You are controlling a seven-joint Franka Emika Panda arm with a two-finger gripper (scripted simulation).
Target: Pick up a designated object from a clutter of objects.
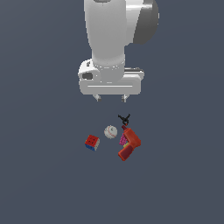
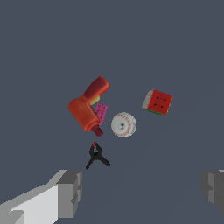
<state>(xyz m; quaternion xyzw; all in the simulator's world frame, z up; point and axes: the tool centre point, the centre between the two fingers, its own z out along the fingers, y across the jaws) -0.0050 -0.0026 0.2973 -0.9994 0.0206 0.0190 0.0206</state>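
The puzzle cube (image 1: 92, 142) has a red gridded top and blue and white sides. It lies on the grey floor at the exterior view's left of the clutter; it also shows in the wrist view (image 2: 158, 102). My gripper (image 1: 111, 98) hangs open and empty well above the clutter, its two fingers (image 2: 70, 192) wide apart. The cube stands apart from the white baseball (image 1: 110, 131), which also shows in the wrist view (image 2: 124, 124).
An orange-red toy drill (image 1: 129, 145) lies at the exterior view's right of the baseball, with a pink piece (image 1: 123, 140) against it. A small black clamp (image 1: 124, 118) lies just beyond the drill's tip. All rest on a plain grey floor (image 1: 43, 175).
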